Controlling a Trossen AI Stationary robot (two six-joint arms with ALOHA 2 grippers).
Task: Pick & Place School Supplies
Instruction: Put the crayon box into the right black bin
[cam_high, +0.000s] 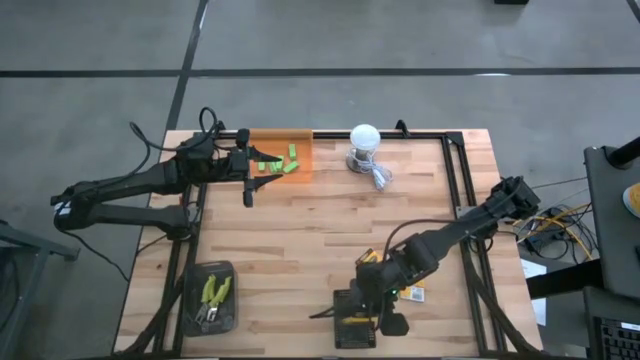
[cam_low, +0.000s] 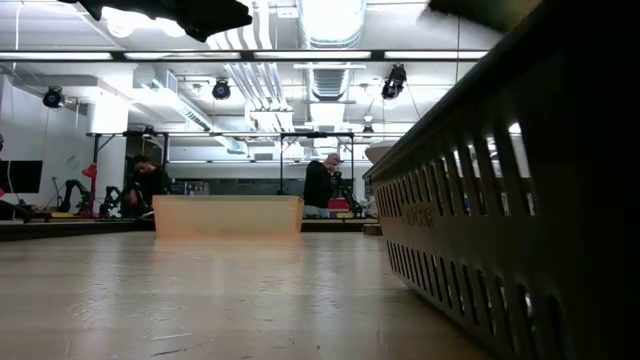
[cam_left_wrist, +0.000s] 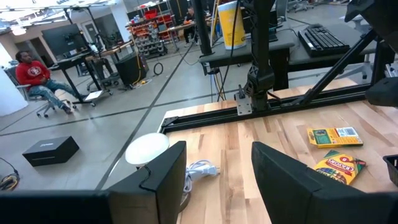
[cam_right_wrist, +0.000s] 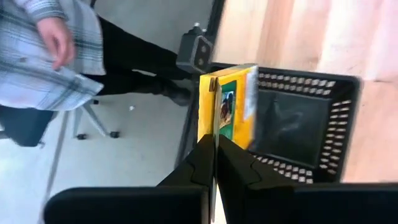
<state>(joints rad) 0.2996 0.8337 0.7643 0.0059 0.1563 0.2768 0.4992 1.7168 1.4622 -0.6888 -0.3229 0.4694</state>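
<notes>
My right gripper (cam_right_wrist: 216, 142) hangs over a black slotted basket (cam_high: 352, 328) at the table's near edge, shut on a yellow-and-green crayon box (cam_right_wrist: 233, 106). Two more crayon boxes (cam_left_wrist: 334, 135) (cam_left_wrist: 339, 167) lie flat on the table near the right arm. Several green blocks (cam_high: 278, 164) lie in an orange tray (cam_high: 303, 142) at the far left. My left gripper (cam_high: 248, 180) waits beside that tray, open and level, with nothing between its fingers (cam_left_wrist: 163, 171). Green-handled pliers (cam_high: 212, 292) rest in a dark tray at the near left. My right gripper pinches a thin edge of the crayon box (cam_right_wrist: 214, 134) between its two fingertips. The fingers slant down from the table's right side. The box sticks out past the fingertips, edge-on and lifted clear, over the basket's rim and hollow (cam_right_wrist: 292, 124).
A white bulb (cam_high: 364, 138) with a coiled cable stands at the far middle. Black rails (cam_high: 462, 190) run along the table's sides. A seated person in a plaid shirt (cam_right_wrist: 43, 56) is just past the near edge. The middle of the wooden table is bare.
</notes>
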